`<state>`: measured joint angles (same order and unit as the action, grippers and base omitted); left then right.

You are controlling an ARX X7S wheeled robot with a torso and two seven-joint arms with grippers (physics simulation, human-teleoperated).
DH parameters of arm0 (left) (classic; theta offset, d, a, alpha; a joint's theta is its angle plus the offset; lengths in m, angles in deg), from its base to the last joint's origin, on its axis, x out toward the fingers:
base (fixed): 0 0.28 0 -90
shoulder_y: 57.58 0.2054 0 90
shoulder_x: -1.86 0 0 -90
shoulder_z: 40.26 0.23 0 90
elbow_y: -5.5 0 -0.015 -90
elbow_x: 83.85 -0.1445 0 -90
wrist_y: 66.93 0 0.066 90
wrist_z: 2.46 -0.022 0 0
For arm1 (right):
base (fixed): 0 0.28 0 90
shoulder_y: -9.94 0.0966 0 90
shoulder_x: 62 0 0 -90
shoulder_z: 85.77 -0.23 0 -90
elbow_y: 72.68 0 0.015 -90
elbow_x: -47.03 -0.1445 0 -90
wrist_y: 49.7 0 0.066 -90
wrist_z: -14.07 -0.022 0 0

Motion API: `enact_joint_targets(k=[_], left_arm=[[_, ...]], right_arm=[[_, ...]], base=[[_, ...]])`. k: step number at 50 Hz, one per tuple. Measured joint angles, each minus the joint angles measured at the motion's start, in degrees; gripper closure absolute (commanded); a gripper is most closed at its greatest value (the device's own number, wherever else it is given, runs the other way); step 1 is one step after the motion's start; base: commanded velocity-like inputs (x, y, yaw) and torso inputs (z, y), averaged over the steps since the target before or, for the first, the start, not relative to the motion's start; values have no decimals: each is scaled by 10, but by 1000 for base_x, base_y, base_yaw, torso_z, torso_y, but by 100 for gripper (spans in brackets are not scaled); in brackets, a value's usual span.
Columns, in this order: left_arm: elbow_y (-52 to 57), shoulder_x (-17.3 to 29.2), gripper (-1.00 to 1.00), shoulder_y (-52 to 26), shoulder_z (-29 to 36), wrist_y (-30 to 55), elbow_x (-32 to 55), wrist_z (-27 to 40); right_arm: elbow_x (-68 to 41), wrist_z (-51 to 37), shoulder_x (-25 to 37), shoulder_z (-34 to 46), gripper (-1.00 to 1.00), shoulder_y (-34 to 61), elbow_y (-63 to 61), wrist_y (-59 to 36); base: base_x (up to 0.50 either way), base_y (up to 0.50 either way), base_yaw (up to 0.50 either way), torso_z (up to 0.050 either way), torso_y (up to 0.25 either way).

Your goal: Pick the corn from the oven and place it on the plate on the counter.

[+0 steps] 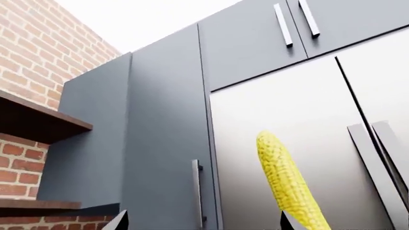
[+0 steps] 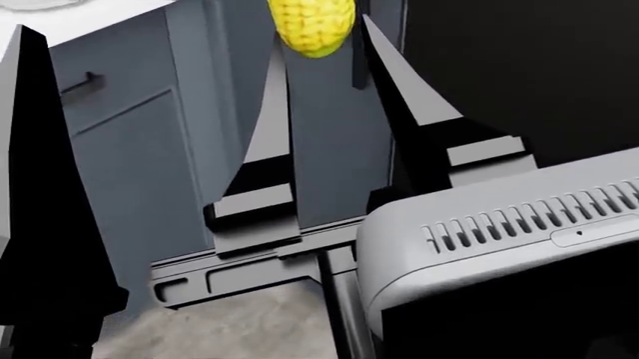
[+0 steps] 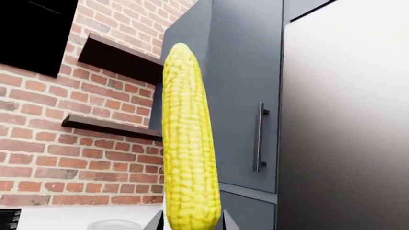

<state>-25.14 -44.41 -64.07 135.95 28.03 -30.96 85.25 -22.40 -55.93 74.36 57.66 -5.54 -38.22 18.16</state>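
Note:
The corn (image 3: 188, 143), a bright yellow cob, stands upright between the fingers of my right gripper (image 3: 191, 223), which is shut on its lower end. In the head view the cob (image 2: 311, 26) sits at the top between that gripper's two dark fingers. Part of the white plate (image 3: 115, 224) shows low down on the white counter (image 3: 64, 213), left of the cob. My left gripper (image 1: 203, 223) is open and holds nothing; the corn (image 1: 290, 187) passes close by one fingertip. A black front (image 2: 519, 67) beside the cabinets may be the oven; its cavity does not show.
Tall grey-blue cabinets (image 1: 160, 120) with bar handles and steel fridge doors (image 1: 300, 143) stand ahead. A brick wall (image 3: 96, 143) carries dark wooden shelves (image 3: 115, 127). My grey body (image 2: 499, 239) fills the head view's lower right, above lower cabinet fronts (image 2: 140, 149).

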Motion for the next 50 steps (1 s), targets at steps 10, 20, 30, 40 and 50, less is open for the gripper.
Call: enact_joint_targets(k=[10, 20, 30, 40, 50], left_arm=[[0, -2, -100, -8, 0, 2, 7, 1], [0, -3, -100, -12, 0, 3, 10, 2], [0, -3, -100, -14, 3, 2, 9, 3], [0, -6, -100, -15, 4, 3, 9, 3], [1, -8, -100, -14, 5, 3, 7, 4]], right_arm=[[-2, 1, 1, -1, 100, 2, 1, 2], [-2, 0, 1, -2, 100, 4, 1, 2], [-3, -1, 2, -2, 100, 6, 1, 2], [-6, -2, 4, -3, 100, 9, 1, 2], [-8, -4, 6, -4, 100, 11, 0, 2]], base=[[72, 65, 500, 0, 0], [72, 73, 500, 0, 0], [71, 82, 500, 0, 1], [66, 86, 500, 0, 0], [-2, 155, 400, 0, 1]])
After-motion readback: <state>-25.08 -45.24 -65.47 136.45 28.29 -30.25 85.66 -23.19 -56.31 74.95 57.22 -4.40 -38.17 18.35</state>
